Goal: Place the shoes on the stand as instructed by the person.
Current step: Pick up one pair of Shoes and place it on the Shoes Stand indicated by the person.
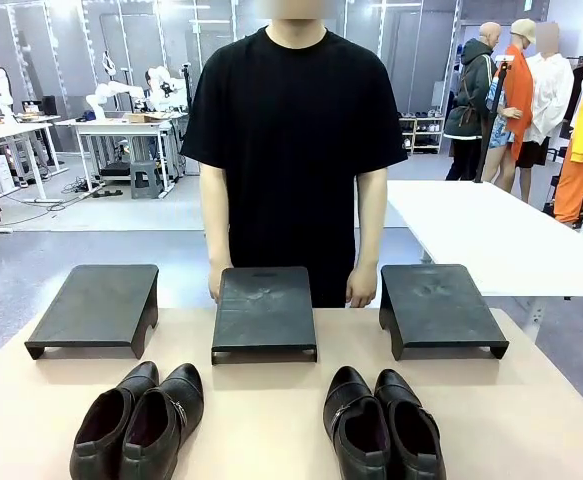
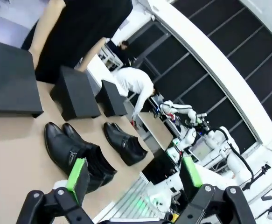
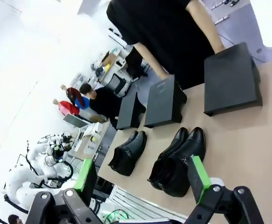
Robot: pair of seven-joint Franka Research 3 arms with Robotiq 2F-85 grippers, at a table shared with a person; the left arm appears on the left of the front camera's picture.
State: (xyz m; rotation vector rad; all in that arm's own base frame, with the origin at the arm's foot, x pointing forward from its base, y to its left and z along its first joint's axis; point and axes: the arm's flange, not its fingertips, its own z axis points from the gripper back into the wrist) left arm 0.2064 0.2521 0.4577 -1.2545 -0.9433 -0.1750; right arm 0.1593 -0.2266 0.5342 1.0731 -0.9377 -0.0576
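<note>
Two pairs of dark glossy shoes lie on the tan table near its front edge: the left pair, with a purplish lining, and the black right pair. Three low black stands sit in a row behind them: left stand, middle stand, right stand. The person in a black T-shirt stands at the far side, hands hanging on either side of the middle stand. My left gripper is raised open, outside the front view. My right gripper is raised open, outside the front view. Nothing is held.
Bare tabletop lies between the two pairs and in front of the stands. A white table stands behind on the right. Other people and work tables are far off in the background.
</note>
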